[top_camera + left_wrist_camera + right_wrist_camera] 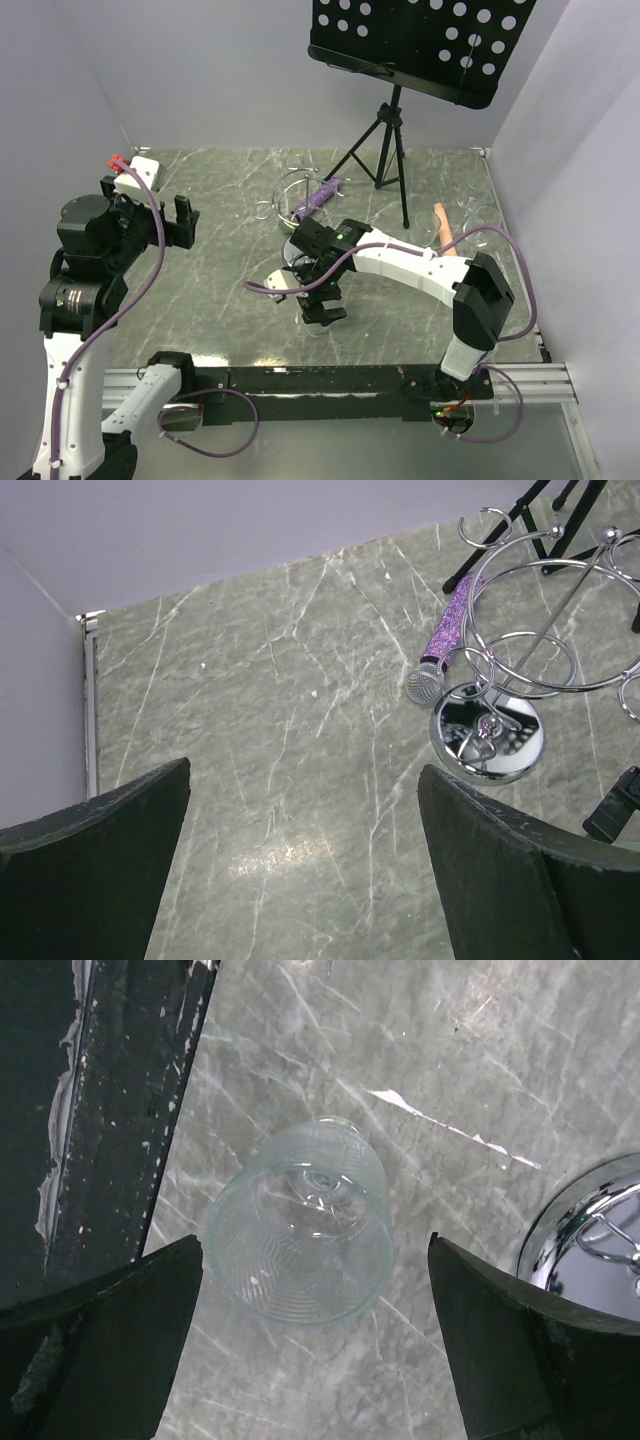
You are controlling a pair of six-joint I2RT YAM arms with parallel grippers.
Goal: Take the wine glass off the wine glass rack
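The wine glass (300,1225) is clear and ribbed. It stands upright on the marble table, rim up, seen from above in the right wrist view. My right gripper (316,1243) is open over it, and the glass sits apart from both fingers, nearer the left one. In the top view this gripper (323,300) hangs near the table's front, just in front of the chrome wine glass rack (295,195). The rack's disc base (590,1230) shows at the right edge of the right wrist view. The rack's loops (520,630) look empty. My left gripper (305,770) is open and empty, raised at the left (170,222).
A purple glittery microphone (450,640) lies beside the rack's base. A black tripod music stand (388,130) stands at the back. Clear glassware (478,215) and a peach-coloured object (443,228) lie at the right. The white block on my left arm shows at the back left.
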